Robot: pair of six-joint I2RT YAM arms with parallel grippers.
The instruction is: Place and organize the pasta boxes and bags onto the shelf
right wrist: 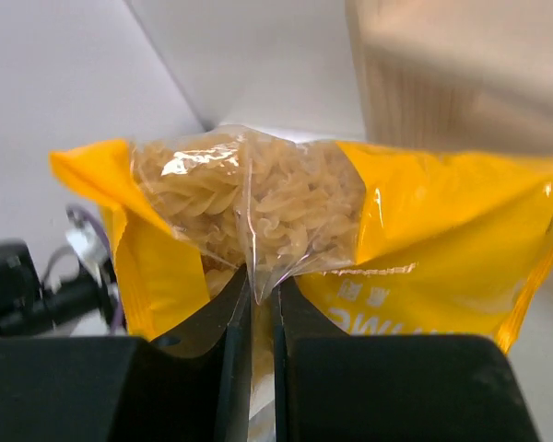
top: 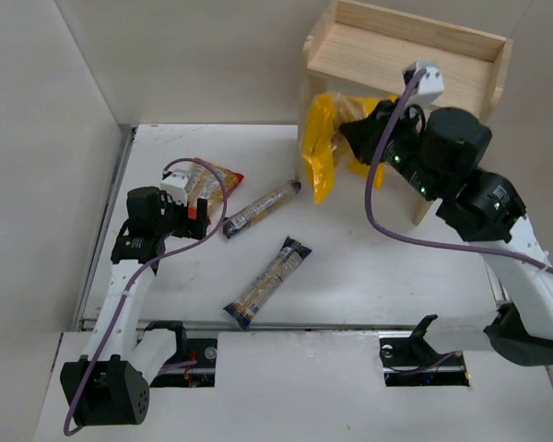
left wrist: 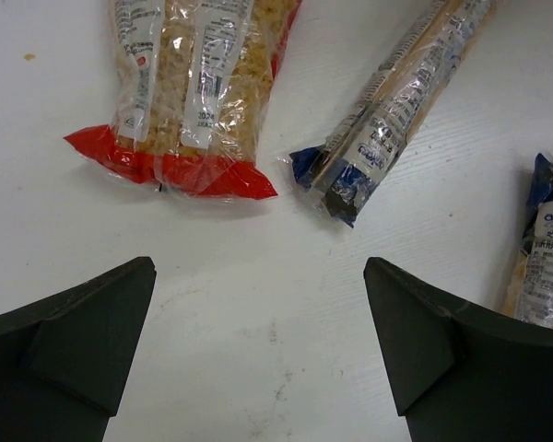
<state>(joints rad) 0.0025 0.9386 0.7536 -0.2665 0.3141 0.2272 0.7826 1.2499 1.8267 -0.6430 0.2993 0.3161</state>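
**Progress: one bag at the shelf, three packs on the table**

Shelf (top: 401,63) stands at the far right corner of the table (top: 378,267). Its top tier shows bare wood, with nothing on it.

Right gripper (right wrist: 263,285): jaws drawn almost together, pinching a fold of the clear window of the yellow bag (top: 324,147). The bag sits at the shelf's left front. Part of it shows under the top tier and part hangs out past the front leg. I cannot tell whether it rests on the lower tier or is carried only by the grip. Judged as mid-placement and not yet released.

Left gripper (left wrist: 258,272): spread wide, holding nothing, poised over bare table near the left edge.

- Red-ended bag (left wrist: 198,92): flat on the table just beyond the left gripper's fingertips, toward the far left.
- First pasta box (top: 263,208): beside the red-ended bag, near the table's middle, lying diagonally.
- Second pasta box (top: 268,282): closer to the near edge, also diagonal, apart from the first.

Estimate: early in the task. Nothing is confirmed shelved. What is left is to release the yellow bag, then shelve the red-ended bag and both boxes and tidy them.
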